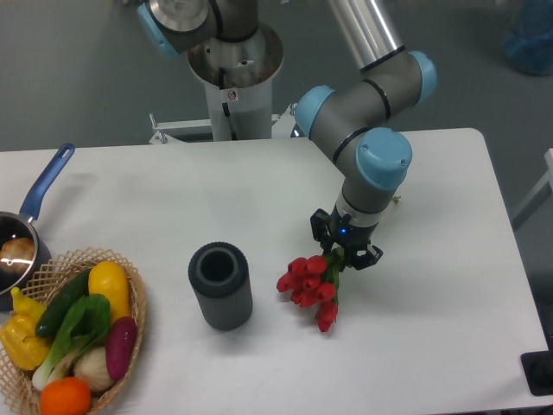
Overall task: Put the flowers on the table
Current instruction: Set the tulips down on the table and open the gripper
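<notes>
At the left edge of the bench [432,328] sit a blue-handled saucepan [19,233] and a wicker basket [78,337] of vegetables, both well apart from the work and not at risk. Further right, a grey cylinder [221,285] stands upright, open mouth up; it is the nearest obstacle. Near it, to the right, the flowers [311,281] hang heads-down and tilted toward me, stems pinched in the tool [344,248], which is closed on them. Cannot tell whether the lowest buds touch the surface or hover just above. Risks as I judge them: letting go while the bunch is this steep could let it tip over and roll toward the cylinder; pressing lower could crush buds or bend the thin stems; a stem may snag in the jaws on release.
</notes>
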Action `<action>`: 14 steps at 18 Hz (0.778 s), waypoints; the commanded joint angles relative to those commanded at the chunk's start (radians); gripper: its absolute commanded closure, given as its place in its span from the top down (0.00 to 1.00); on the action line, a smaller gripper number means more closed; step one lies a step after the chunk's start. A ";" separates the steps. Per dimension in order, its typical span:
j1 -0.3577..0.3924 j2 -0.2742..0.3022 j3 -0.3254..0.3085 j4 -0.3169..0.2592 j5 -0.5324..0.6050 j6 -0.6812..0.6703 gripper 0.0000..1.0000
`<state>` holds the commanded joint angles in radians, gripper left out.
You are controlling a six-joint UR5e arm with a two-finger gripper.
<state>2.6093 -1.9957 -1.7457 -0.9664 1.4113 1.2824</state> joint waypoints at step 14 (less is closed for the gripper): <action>0.005 0.020 0.032 0.002 -0.002 0.003 1.00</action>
<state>2.6139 -1.9758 -1.7135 -0.9649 1.4097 1.2855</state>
